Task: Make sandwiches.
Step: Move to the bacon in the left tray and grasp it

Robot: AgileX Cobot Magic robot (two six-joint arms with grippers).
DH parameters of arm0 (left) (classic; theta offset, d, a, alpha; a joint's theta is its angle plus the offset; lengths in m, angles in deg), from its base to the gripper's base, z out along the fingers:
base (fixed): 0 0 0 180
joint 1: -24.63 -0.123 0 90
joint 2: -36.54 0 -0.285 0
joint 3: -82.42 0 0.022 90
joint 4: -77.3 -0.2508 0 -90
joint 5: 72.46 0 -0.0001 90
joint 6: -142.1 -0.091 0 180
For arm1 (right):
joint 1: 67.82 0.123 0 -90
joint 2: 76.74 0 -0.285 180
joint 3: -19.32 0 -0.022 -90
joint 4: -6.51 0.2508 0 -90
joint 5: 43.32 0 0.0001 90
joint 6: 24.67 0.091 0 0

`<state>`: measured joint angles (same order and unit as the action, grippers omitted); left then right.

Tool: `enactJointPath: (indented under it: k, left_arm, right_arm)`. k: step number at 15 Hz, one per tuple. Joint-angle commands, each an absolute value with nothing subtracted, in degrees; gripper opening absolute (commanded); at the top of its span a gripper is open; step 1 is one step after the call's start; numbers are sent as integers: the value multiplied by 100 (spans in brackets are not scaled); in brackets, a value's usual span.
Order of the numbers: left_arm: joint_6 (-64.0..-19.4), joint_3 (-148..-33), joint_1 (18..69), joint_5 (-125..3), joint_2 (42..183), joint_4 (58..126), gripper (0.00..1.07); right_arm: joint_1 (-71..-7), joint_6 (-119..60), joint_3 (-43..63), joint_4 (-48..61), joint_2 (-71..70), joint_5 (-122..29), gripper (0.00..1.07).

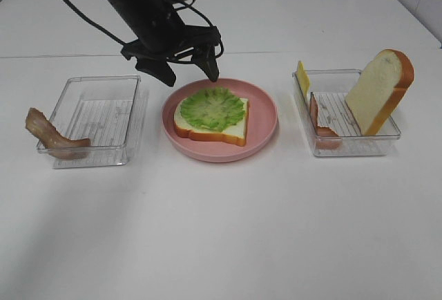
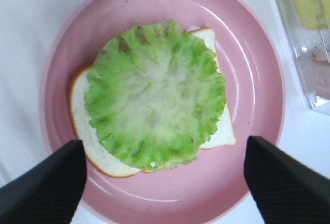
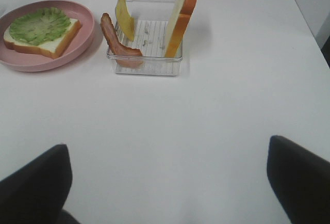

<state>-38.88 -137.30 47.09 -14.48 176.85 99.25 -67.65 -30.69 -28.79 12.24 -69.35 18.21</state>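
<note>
your sandwich so far is 1 bread slice lying flat on the pink plate at mid-table, with the lettuce leaf spread over its top. your left gripper hangs just above the plate's far rim, fingers spread wide, holding nothing. in the clear tray on the right-arm side of the plate, the 2nd bread slice stands on edge and leans toward the outer wall. the cheese square stands at its far inner corner, and 1 bacon strip drapes over the inner wall. the other bacon strip hangs over the near outer corner of the left tray. your right gripper is spread wide over bare table, empty.
</note>
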Motion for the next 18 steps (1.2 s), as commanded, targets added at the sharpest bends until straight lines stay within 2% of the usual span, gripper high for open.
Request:
enactJointPath:
  k: [1, 5, 7, 10, 14, 16, 18]
  left_arm:
    - [-3825, -13707, 4697, -1098, 17273, 9375, 80]
    - [-3338, -13707, 4554, 82, 16688, 8183, 75]
    - [-3120, -13684, 4342, 111, 16419, 8040, 70]
    - [-2994, -13547, 4055, 111, 15863, 8034, 69]
    - [-2959, -12384, 3568, 105, 14735, 7948, 69]
    - [-2684, -11266, 3162, 59, 14018, 7650, 69]
    - [-2644, -10756, 3070, -90, 13841, 7604, 69]
  right_arm:
    - [-6788, -3109, -2890, 1213, -6987, 1758, 96]
    - [-6788, -3109, -2890, 1213, -6987, 1758, 96]
    - [-6788, -3109, -2890, 1219, -6981, 1758, 96]
    - [-6788, -3109, -2890, 1219, -6970, 1758, 96]
    - [-6788, -3109, -2890, 1219, -6970, 1758, 96]
    - [-6788, -3109, -2890, 1219, -6970, 1758, 96]
    - [-6788, -3109, -2890, 1219, -6970, 1758, 96]
